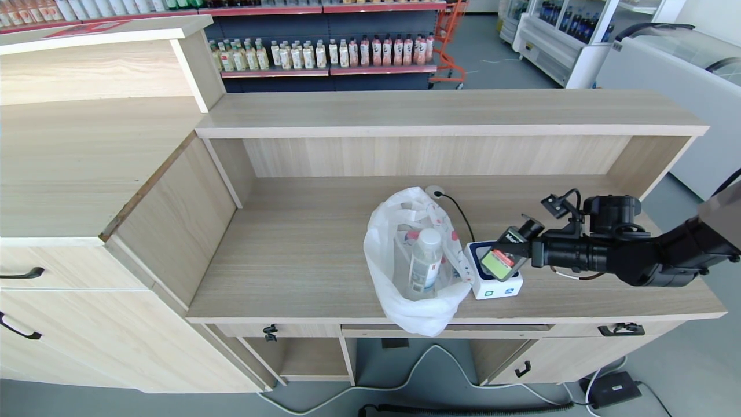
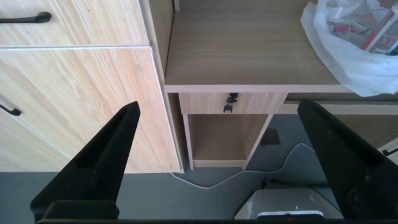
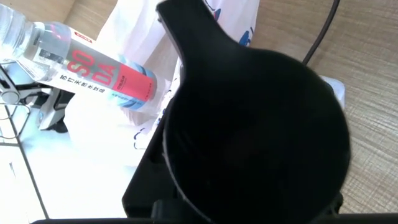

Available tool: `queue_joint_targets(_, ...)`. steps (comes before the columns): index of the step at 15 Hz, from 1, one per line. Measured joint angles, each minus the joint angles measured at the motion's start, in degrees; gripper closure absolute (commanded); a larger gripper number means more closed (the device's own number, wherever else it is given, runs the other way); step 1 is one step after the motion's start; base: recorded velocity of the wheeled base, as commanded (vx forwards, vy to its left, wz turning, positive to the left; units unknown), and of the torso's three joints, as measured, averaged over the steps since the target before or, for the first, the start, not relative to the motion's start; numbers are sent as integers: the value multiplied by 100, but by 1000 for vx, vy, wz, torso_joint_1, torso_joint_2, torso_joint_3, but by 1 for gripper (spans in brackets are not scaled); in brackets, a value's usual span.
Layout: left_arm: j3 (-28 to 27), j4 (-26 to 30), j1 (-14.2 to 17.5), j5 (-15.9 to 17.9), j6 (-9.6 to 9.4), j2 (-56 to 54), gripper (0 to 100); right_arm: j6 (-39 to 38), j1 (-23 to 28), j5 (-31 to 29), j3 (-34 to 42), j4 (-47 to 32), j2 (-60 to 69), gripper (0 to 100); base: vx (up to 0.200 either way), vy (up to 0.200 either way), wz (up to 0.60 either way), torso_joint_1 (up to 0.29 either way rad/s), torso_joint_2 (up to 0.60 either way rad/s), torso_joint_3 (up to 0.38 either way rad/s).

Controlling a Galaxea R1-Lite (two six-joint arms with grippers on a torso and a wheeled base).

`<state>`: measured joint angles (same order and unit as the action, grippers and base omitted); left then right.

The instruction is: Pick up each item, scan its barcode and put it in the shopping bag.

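My right gripper [image 1: 517, 250] is shut on a small dark item [image 1: 501, 260] with a green and red label, held just above the white barcode scanner [image 1: 496, 285] on the counter. In the right wrist view the item's black back [image 3: 249, 124] blocks most of the picture. Left of the scanner stands the white shopping bag [image 1: 405, 260], open at the top, with a clear bottle [image 1: 425, 258] and other goods inside. The same bottle [image 3: 93, 71] has a red and blue label. My left gripper [image 2: 224, 168] is open and holds nothing, low in front of the counter's edge [image 2: 249, 88].
The wooden counter [image 1: 301, 255] has a raised back shelf [image 1: 451, 113] and a side wall on its left. A black cable [image 1: 460, 211] runs from a white puck behind the bag to the scanner. Drawers with black handles [image 1: 20, 273] lie at the left.
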<state>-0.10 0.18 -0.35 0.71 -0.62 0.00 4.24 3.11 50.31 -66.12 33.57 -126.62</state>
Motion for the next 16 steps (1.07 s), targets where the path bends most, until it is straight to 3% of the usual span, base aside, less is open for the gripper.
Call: queue_joint_targets(16, 0, 0, 0, 0, 0, 0, 0, -6, -162, -4, -394, -7, -232, 100, 0, 0, 0, 0, 0, 0)
